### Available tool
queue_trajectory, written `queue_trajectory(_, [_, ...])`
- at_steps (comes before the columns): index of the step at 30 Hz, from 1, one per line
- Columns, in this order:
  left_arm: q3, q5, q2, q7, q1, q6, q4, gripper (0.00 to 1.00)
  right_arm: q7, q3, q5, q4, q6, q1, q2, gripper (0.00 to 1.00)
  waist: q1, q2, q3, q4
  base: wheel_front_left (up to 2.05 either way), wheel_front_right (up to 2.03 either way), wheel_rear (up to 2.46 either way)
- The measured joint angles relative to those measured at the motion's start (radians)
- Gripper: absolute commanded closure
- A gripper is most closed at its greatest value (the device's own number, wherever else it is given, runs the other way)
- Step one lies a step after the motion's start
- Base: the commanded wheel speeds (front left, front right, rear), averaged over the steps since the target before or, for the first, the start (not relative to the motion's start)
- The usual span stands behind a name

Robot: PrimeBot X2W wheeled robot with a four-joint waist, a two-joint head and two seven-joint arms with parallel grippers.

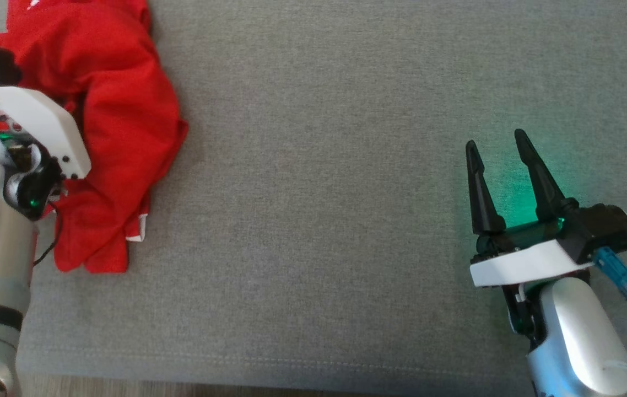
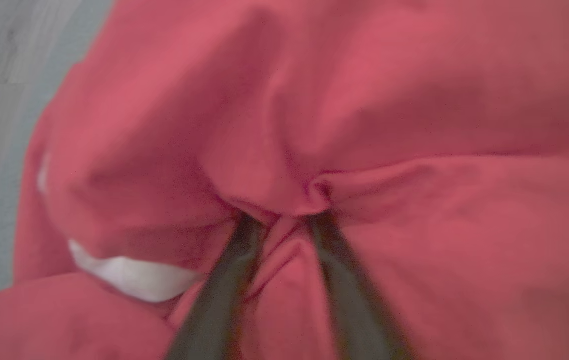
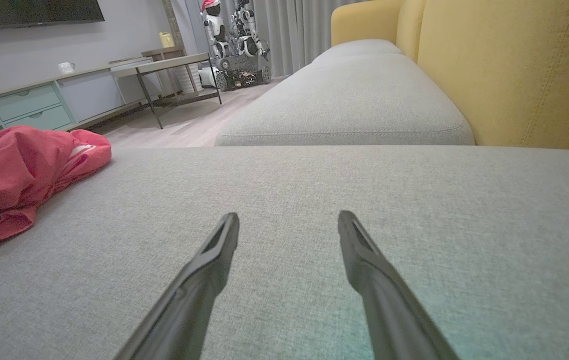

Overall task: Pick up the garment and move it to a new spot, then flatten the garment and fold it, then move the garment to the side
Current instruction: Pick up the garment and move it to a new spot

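Right gripper (image 1: 495,139) at 4 o'clock, fingers spread wide over grey cushion (image 1: 319,220).
Red garment (image 1: 120,110) crumpled at 10 o'clock, well apart; left gripper (image 2: 284,222) in it, fingers (image 2: 224,280) straddling a fold, tips buried. They are closing on the cloth.

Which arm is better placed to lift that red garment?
Left: the left tool is buried in the garment, cloth between its fingers. The right tool sits open, far across the cushion.

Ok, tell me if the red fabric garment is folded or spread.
Neither: the red fabric garment lies crumpled, bunched in loose heaps.
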Motion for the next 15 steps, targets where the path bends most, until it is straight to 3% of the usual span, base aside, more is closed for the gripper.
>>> queue_trajectory(5, [-0.017,-0.043,0.007,-0.073,-0.005,-0.001,0.024,1.00,-0.004,-0.002,0.009,0.015,0.000,-0.019,0.000,0.00,-0.0001,0.0000,-0.016,-0.005,0.00,0.00,0.00])
queue_trajectory(15, [-0.016,-0.069,0.029,-0.336,-0.035,0.001,-0.040,1.00,-0.007,0.002,0.039,0.058,0.000,-0.010,0.000,0.00,-0.0001,0.0000,-0.127,0.005,0.00,0.00,0.00])
